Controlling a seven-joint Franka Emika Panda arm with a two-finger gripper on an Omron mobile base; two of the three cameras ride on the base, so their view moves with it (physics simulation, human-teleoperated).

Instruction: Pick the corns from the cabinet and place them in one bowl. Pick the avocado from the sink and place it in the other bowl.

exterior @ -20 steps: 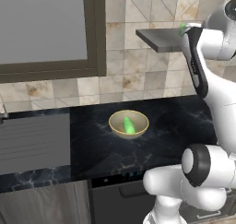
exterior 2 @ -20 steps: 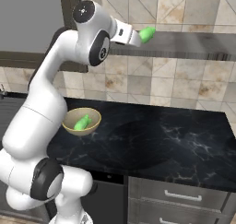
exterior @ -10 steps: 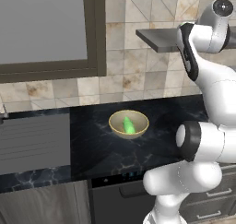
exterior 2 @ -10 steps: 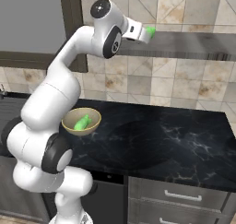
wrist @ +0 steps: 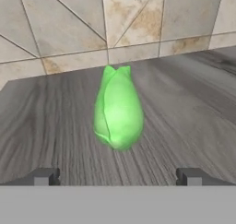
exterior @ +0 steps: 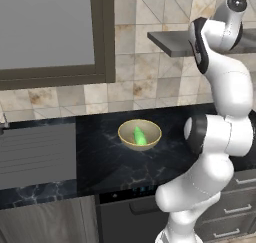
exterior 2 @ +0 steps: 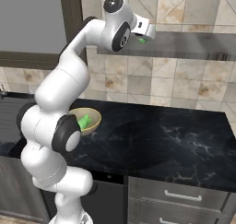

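a black marbled counter runs along the beige stone-tiled wall — grey drawers with handles sit under its right part. a dark-framed grey window panel hangs at upper left, and a dark appliance front sits below the counter edge.

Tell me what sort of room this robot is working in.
Most likely a kitchen, a rendered one. A dark marble-look counter runs along a tiled wall above drawers, a sink is set into it, and a pale bowl holding a corn stands on it.
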